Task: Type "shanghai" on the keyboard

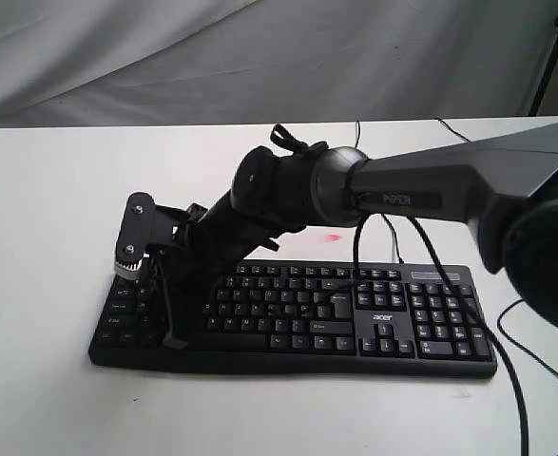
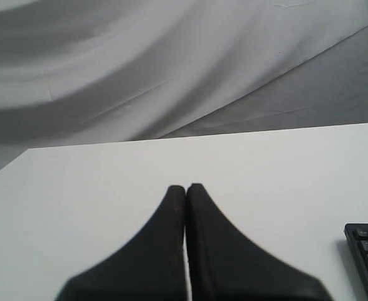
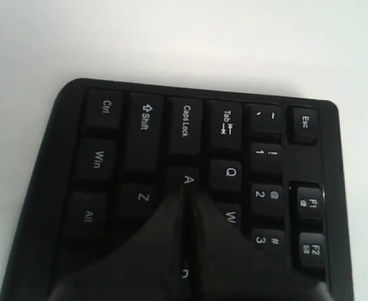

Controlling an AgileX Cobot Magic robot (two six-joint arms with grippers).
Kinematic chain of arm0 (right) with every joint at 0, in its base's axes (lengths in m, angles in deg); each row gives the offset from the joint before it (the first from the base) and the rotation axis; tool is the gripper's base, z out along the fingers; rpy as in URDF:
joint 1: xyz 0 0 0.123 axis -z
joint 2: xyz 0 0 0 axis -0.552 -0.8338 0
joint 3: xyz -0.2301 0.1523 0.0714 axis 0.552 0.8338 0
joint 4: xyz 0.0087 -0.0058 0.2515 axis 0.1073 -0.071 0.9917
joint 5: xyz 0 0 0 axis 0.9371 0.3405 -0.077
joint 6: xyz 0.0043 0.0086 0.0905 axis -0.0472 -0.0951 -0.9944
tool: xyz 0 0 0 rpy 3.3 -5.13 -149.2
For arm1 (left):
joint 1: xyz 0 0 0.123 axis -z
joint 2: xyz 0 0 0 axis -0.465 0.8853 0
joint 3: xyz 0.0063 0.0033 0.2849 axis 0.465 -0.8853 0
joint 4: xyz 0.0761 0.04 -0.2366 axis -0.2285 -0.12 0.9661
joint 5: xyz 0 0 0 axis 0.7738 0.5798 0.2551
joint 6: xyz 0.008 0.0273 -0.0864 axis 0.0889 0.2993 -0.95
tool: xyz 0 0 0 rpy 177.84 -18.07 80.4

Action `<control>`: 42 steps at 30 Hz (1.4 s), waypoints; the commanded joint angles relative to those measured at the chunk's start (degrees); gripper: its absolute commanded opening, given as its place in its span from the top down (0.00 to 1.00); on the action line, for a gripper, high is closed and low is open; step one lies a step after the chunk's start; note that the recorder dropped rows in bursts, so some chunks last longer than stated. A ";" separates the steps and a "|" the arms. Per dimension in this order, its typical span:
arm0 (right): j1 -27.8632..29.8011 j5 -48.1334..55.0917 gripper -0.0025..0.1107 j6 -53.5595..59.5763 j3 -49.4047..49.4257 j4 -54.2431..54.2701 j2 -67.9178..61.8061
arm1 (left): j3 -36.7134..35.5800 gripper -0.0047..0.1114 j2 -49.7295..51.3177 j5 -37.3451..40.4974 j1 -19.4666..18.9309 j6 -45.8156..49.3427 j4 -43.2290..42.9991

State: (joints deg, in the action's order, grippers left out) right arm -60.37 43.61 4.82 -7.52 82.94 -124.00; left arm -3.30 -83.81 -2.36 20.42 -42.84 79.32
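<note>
The black keyboard (image 1: pixel 393 323) lies on the white table, its number pad and "acer" logo to the right. My right arm reaches across to the keyboard's left end. The right gripper (image 1: pixel 171 337) points down there. In the right wrist view the right gripper (image 3: pixel 187 188) is shut, holds nothing, and its tips sit at the edge of the A key (image 3: pixel 185 177) of the keyboard (image 3: pixel 140 138). Whether they press it I cannot tell. My left gripper (image 2: pixel 185 187) is shut and empty over bare table, with a corner of the keyboard (image 2: pixel 367 251) beside it. It is out of the exterior view.
The white table (image 1: pixel 60 190) runs wide around the keyboard. A grey cloth backdrop (image 1: pixel 259 57) hangs behind. Black cables (image 1: pixel 507 370) trail across the keyboard's right part and off the table front. A dark stand leg (image 1: pixel 549 57) is at the back right.
</note>
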 commanded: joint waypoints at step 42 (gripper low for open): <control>6.37 4.05 0.98 -5.22 11.43 -5.16 11.23 | -0.29 0.95 0.18 -0.19 0.22 -0.16 0.03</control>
State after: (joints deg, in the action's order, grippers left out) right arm -54.41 48.56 -0.37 3.34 77.57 -113.53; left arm -3.30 -83.81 -2.36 20.42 -42.84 79.32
